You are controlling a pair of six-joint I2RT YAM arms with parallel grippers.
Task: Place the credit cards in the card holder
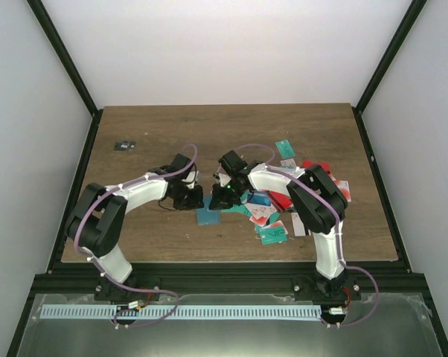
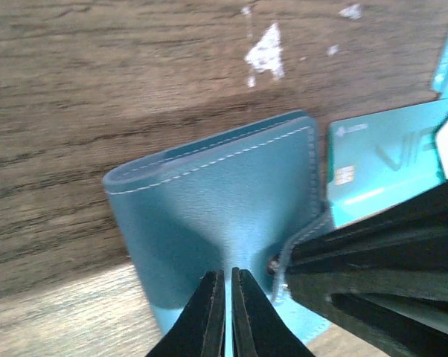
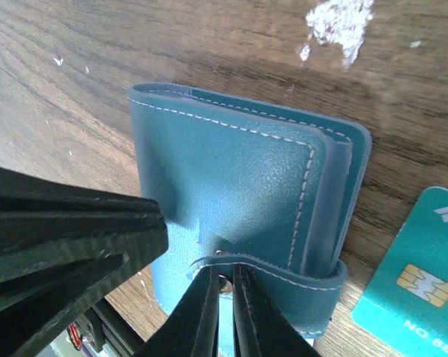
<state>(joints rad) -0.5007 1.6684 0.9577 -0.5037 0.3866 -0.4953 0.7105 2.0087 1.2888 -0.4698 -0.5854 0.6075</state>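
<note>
The card holder (image 1: pixel 208 216) is a closed teal wallet lying flat between both arms, also filling the left wrist view (image 2: pixel 209 193) and the right wrist view (image 3: pixel 231 178). My left gripper (image 1: pixel 192 198) (image 2: pixel 225 281) is shut, its tips pressing on the cover with nothing between them. My right gripper (image 1: pixel 222 198) (image 3: pixel 224 274) is shut on the holder's closing strap (image 3: pixel 298 281) at the snap. The credit cards (image 1: pixel 280 202), teal, red and white, lie scattered to the right. One teal card with a chip (image 2: pixel 380 160) (image 3: pixel 417 282) lies just beside the holder.
A small dark object (image 1: pixel 124 146) lies at the far left of the wooden table (image 1: pixel 149 238). One teal card (image 1: pixel 284 148) sits apart behind the pile. Black frame rails run along the table's sides and near edge.
</note>
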